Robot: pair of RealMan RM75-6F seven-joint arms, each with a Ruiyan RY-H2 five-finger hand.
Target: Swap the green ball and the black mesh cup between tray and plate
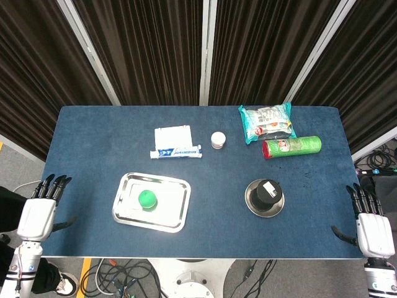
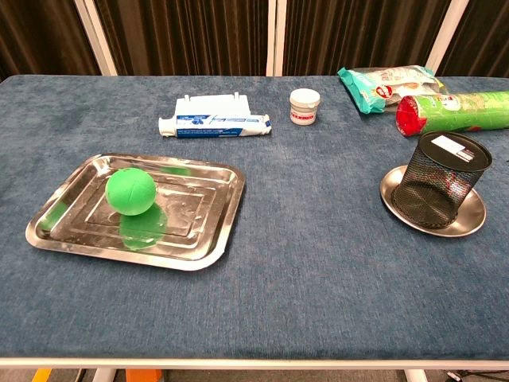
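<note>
A green ball (image 1: 147,198) (image 2: 130,192) lies in the steel tray (image 1: 171,216) (image 2: 203,239) on the left half of the table. The black mesh cup (image 1: 268,191) (image 2: 441,181) stands upside down on the small metal plate (image 1: 253,208) (image 2: 472,221) on the right. My left hand (image 1: 40,211) hangs off the table's left edge, fingers spread and holding nothing. My right hand (image 1: 370,226) sits off the right edge, also with fingers apart and nothing in it. Neither hand shows in the chest view.
At the back of the table lie a toothpaste tube with its white box (image 1: 176,143) (image 2: 213,121), a small white jar (image 1: 218,139) (image 2: 304,107), a snack packet (image 1: 267,122) (image 2: 385,85) and a green canister (image 1: 291,147) (image 2: 453,111) on its side.
</note>
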